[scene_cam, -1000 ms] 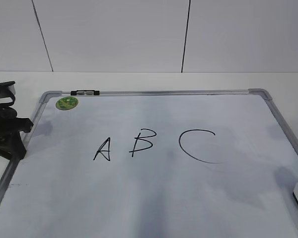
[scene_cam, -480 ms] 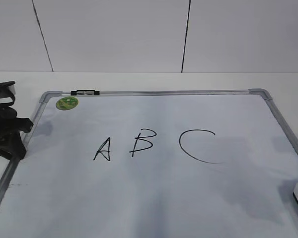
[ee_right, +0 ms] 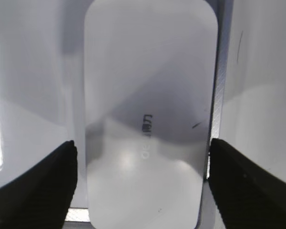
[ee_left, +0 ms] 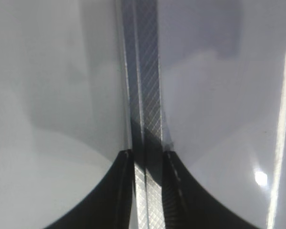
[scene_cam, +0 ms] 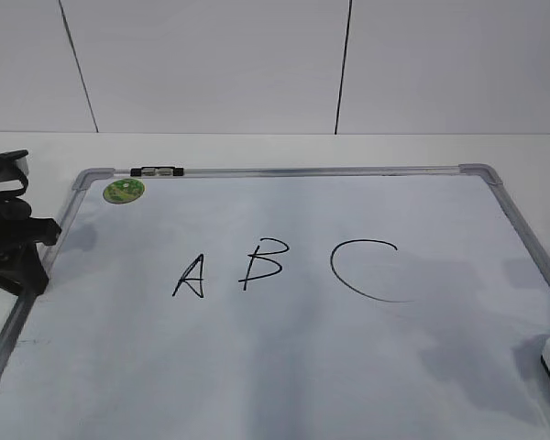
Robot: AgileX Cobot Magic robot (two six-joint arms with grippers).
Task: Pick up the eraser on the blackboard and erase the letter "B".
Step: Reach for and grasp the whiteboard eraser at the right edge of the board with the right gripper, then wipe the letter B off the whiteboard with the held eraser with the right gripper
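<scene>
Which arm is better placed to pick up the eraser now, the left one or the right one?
The right. Its open hand has a finger on either side of the eraser at the blackboard's right edge. The left hand straddles the frame on the far left side.

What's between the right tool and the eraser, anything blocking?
Nothing visible. In the right wrist view the right tool is open, its fingers on either side of the eraser with no object between them.
</scene>
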